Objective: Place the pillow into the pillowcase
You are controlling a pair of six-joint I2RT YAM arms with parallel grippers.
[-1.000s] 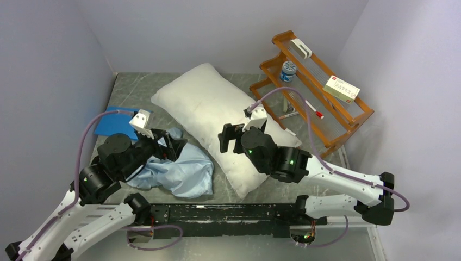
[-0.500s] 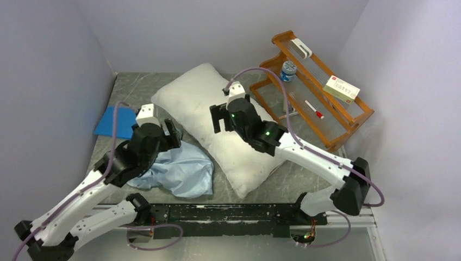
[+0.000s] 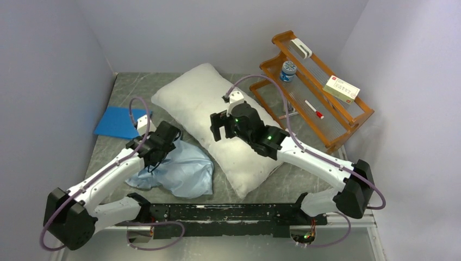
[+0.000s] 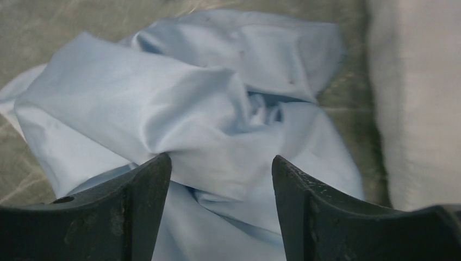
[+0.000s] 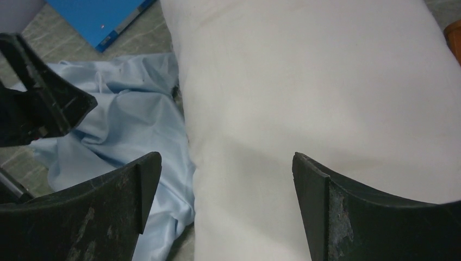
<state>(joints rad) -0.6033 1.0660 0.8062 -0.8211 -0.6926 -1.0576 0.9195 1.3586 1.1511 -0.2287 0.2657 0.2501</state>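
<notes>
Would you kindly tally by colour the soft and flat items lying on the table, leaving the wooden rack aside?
White: 1, plump stuffed pillow
Pale blue: 1, crumpled cloth pillowcase
Bright blue: 1, flat rectangular mat
Total: 3

pillowcase (image 3: 179,171) left of pillow (image 3: 217,109), touching

A robotics lab test cell, not a lived-in room. Bare pale walls (image 3: 54,54) box in a grey marbled table (image 3: 125,87) on the left, far and right sides. Two white-and-black robot arms, left (image 3: 103,179) and right (image 3: 310,157), are bolted to a black rail (image 3: 228,212) at the near edge, with purple cables (image 3: 255,79) looping off them. The household things look staged: a pillow (image 3: 201,98), a pillowcase (image 3: 182,171), a blue mat (image 3: 115,122), and a wooden rack (image 3: 326,142) at the far right holding a box (image 3: 341,87), a jar (image 3: 288,69) and a pen (image 3: 314,109).
</notes>
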